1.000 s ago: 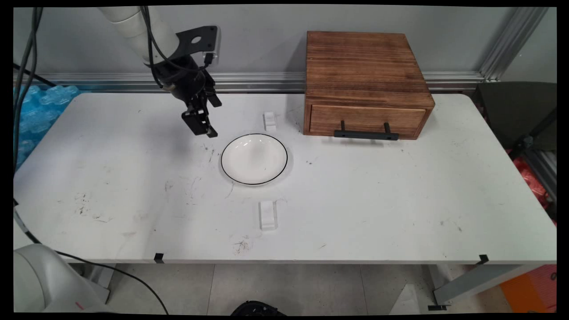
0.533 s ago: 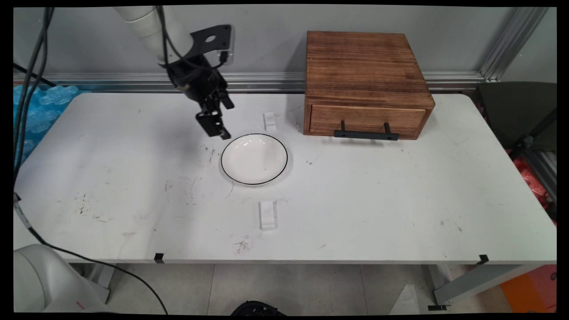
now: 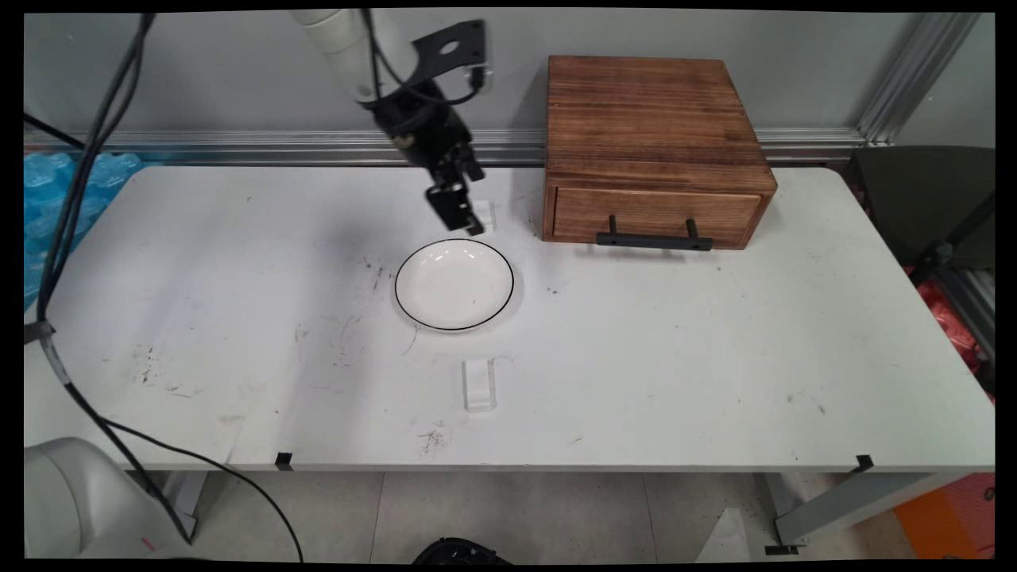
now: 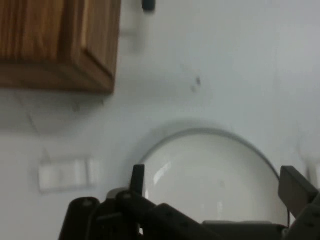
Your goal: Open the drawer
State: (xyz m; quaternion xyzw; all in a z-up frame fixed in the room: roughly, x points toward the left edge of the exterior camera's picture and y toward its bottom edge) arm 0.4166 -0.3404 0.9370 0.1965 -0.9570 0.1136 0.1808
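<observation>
My black gripper (image 3: 458,221) hangs above the table just past the far rim of a white plate (image 3: 454,284) with a thin black edge. The plate lies bare in the table's middle. In the hand view the gripper (image 4: 217,184) is open, its two fingertips (image 4: 138,176) spread wide over the plate (image 4: 210,170), with nothing between them. A small clear block (image 3: 484,214) sits right beside the gripper, partly hidden by it, and shows in the hand view as a pale block (image 4: 65,174).
A wooden drawer box (image 3: 651,143) stands at the back right, its drawer shut behind a black handle (image 3: 654,239); its corner (image 4: 55,42) shows in the hand view. A second clear block (image 3: 479,384) lies nearer the front edge. Black cables hang at the left.
The gripper has travelled right, from left of the plate to behind its far rim, closer to the wooden box. The plate, blocks and box have not moved.
</observation>
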